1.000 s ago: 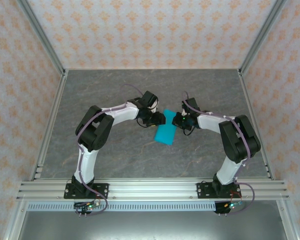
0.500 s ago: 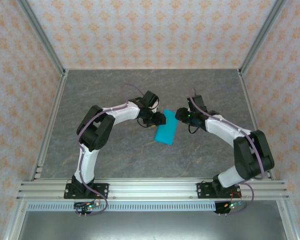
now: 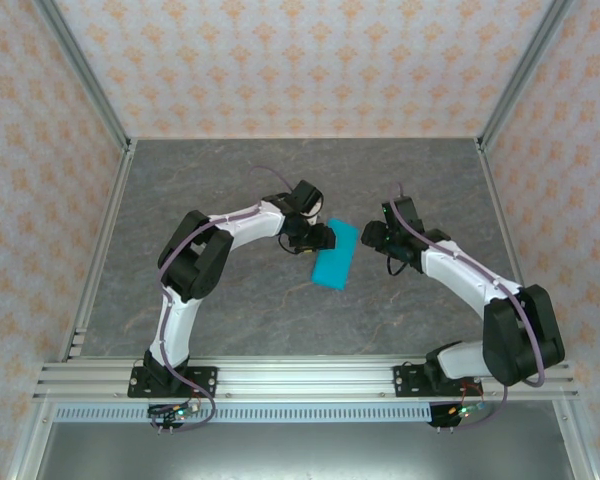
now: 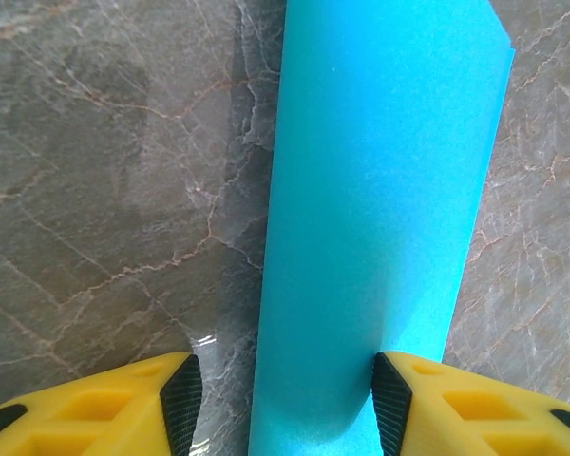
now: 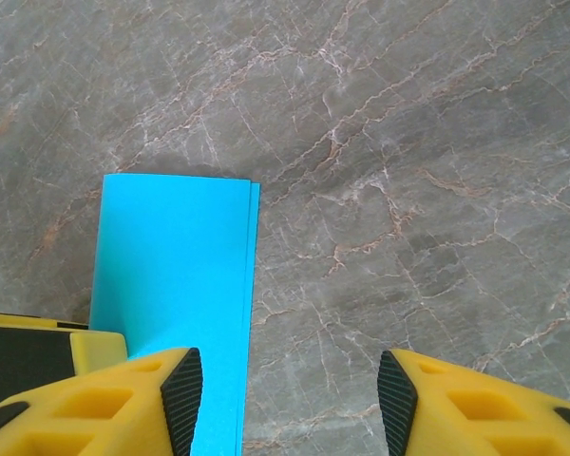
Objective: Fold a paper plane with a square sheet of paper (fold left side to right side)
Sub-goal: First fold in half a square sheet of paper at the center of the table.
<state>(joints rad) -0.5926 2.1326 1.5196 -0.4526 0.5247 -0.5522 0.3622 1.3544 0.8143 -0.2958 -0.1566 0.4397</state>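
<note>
The square sheet of paper (image 3: pixel 335 256) lies flat on the marble table, folded in half into a narrow cyan strip. In the right wrist view, two layers of the paper (image 5: pixel 171 266) meet at its right edge. My left gripper (image 3: pixel 320 238) hovers over the strip's upper left end. Its jaws stand open in the left wrist view (image 4: pixel 287 404), straddling the paper (image 4: pixel 380 209), which runs under the right finger (image 4: pixel 391 399). My right gripper (image 3: pixel 373 237) is open just right of the strip, with bare table between its fingers (image 5: pixel 290 399).
The grey marble table (image 3: pixel 230 180) is walled by patterned panels with metal posts. A metal rail (image 3: pixel 300 378) with both arm bases runs along the near edge. The left gripper's yellow finger (image 5: pixel 38 347) shows at the right wrist view's lower left.
My right gripper has opened, let go of the paper and pulled back to the right, the arm stretching out. The left gripper stayed at the paper and opened a little.
</note>
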